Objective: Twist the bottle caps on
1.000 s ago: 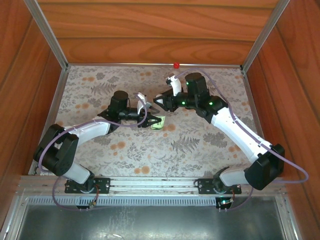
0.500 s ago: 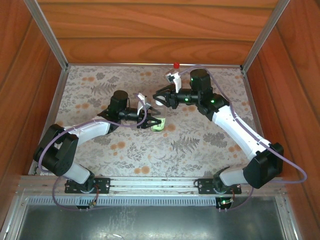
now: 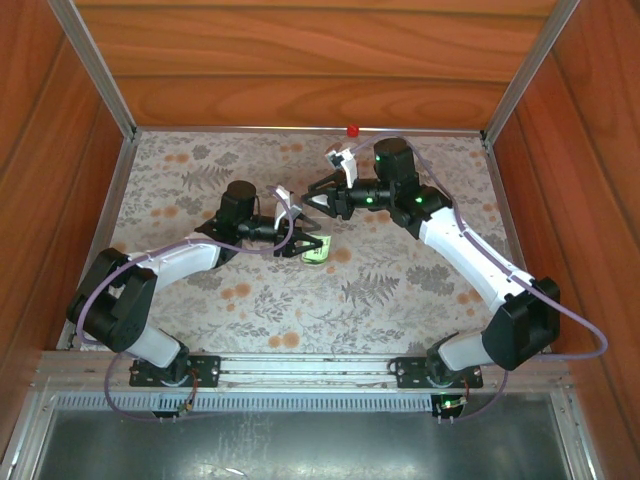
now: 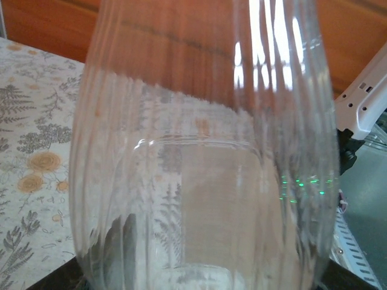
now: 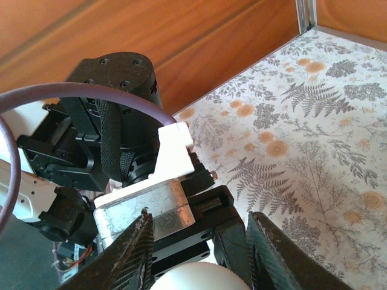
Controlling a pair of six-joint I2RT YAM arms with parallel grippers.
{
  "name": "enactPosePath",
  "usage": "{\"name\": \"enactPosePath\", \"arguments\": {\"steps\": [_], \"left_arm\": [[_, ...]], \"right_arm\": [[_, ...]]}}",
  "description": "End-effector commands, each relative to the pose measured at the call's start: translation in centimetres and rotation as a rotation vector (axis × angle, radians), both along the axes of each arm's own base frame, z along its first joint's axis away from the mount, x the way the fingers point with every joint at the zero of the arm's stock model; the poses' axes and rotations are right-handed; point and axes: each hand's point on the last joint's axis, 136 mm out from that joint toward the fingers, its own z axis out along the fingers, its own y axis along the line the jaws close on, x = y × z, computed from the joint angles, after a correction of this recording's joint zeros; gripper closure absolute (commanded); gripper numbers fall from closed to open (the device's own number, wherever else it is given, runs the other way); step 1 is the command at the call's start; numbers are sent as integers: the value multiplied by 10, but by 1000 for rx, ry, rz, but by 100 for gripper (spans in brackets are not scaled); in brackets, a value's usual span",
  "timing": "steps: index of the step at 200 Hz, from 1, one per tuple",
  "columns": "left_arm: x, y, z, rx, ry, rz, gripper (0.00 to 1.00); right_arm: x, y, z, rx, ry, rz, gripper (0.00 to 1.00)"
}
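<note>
The green-labelled bottle (image 3: pixel 318 252) is held up above the middle of the floral table (image 3: pixel 400 300), clasped in the left gripper (image 3: pixel 308 243), which reaches in from the left with its fingers closed on the bottle's sides. From the left wrist, the clear ribbed bottle wall (image 4: pixel 199 157) stands upright and very close, with the table print and the wooden wall showing through it; the neck is out of frame, so whether its mouth is bare cannot be told.

Just beyond the bottle and a little higher hangs the right gripper (image 3: pixel 312 203), pointing toward the left arm. Its fingers are clenched on the white cap (image 5: pixel 199 279) — the right wrist view shows the cap's rounded top low between the two dark fingers (image 5: pixel 136 254). Past the fingertips in that view looms the left arm's black wrist housing (image 5: pixel 115 109), with a purple cable (image 5: pixel 60 93) arching over it.

Farthest off, the red cap (image 3: pixel 352 130) sits on another clear bottle near the back edge of the table, against the wooden wall — well apart from both grippers.
</note>
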Motion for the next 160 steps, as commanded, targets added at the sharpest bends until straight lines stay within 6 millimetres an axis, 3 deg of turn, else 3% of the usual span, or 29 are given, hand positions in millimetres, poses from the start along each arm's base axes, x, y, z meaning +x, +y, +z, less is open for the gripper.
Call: {"name": "enactPosePath", "arguments": {"steps": [1,36,94,133,160], "left_arm": [[2,-1,13,-26,-40,-9,47],[12,1,9,-6,-60,57,47],[84,35,10,130,-243,573,47],[98,43,21,207,-385,771,47],[102,45,29,221,-421,834,48]], "right_arm": [[-5,2,8,12,8,26,70],[-5,2,10,22,27,17,81],[15,3,-15,-64,62,-296,84],[31,-11,-22,-76,6,-610,91],[31,-7,-27,-102,-11,-713,87]]}}
